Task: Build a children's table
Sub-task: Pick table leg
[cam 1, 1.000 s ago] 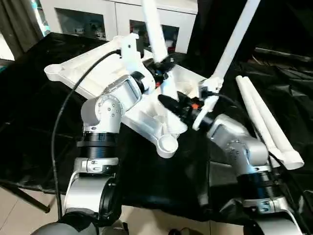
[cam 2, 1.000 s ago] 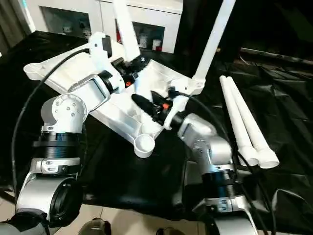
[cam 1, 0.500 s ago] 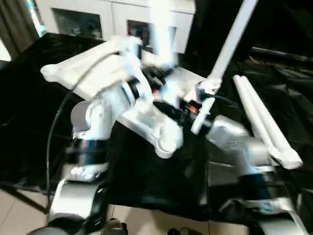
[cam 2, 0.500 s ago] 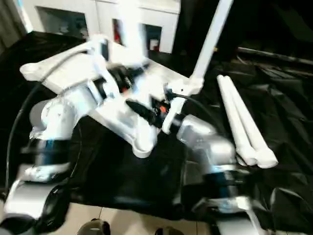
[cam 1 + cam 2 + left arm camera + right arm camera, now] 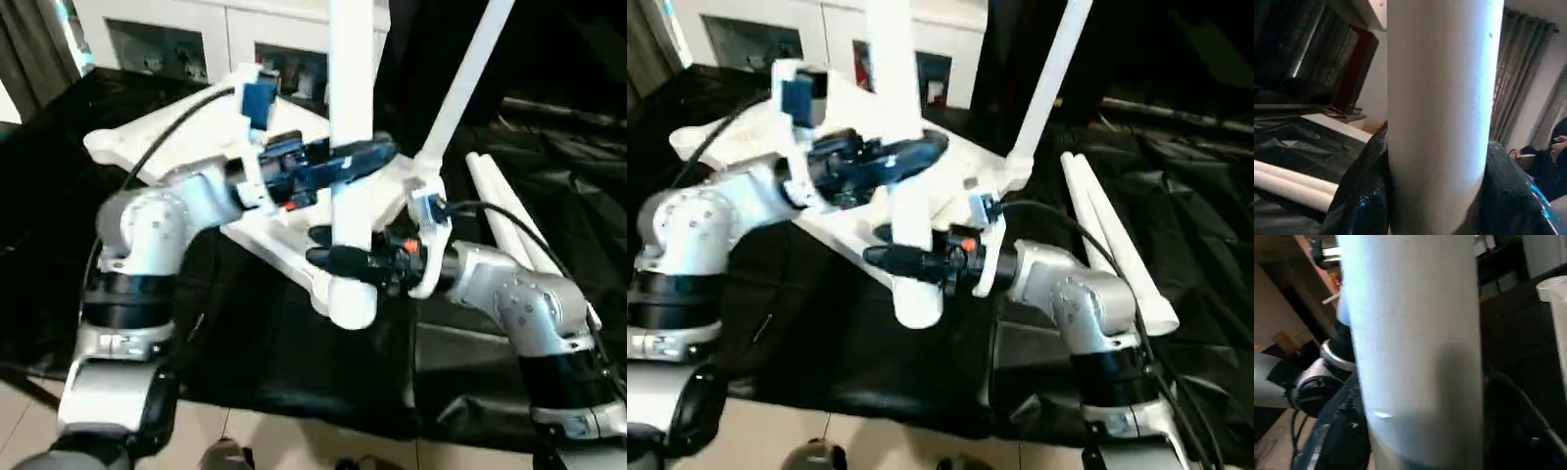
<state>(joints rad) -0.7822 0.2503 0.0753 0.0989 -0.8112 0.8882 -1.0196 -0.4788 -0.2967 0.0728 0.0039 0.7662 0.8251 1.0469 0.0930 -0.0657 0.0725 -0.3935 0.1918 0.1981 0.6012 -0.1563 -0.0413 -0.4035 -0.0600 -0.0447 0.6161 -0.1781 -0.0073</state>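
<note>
The black-draped table (image 5: 59, 196) is carrying everything, and a white cabinet (image 5: 196, 29) is standing behind it. The white tabletop (image 5: 157, 147) is lying upside down across the middle of the table, its ribbed underside facing up and one round corner socket (image 5: 350, 302) pointing toward the robot at the near edge. One leg (image 5: 465, 78) is standing in the far right corner socket and leaning up out of the picture. Two more legs (image 5: 524, 245) are lying side by side on the table to the right of the tabletop, touching each other along their length.

A fourth leg (image 5: 351, 127) is upright over the near corner socket, its lower end in the air above that socket, and both arms are holding it. The left gripper (image 5: 355, 157) is reaching in from the left and clamping the leg higher up, its black fingers (image 5: 1359, 196) pressing on either side of the white tube in the left wrist view. The right gripper (image 5: 338, 258) is coming in level from the right and gripping the same leg lower down, just above its lower end; in the right wrist view its dark fingers (image 5: 1334, 431) are flanking the tube. The two grippers are sitting one above the other on the leg, apart from each other.

In the left wrist view a person's hand (image 5: 1559, 144) is showing at the edge, in front of a curtain (image 5: 1518, 73).
</note>
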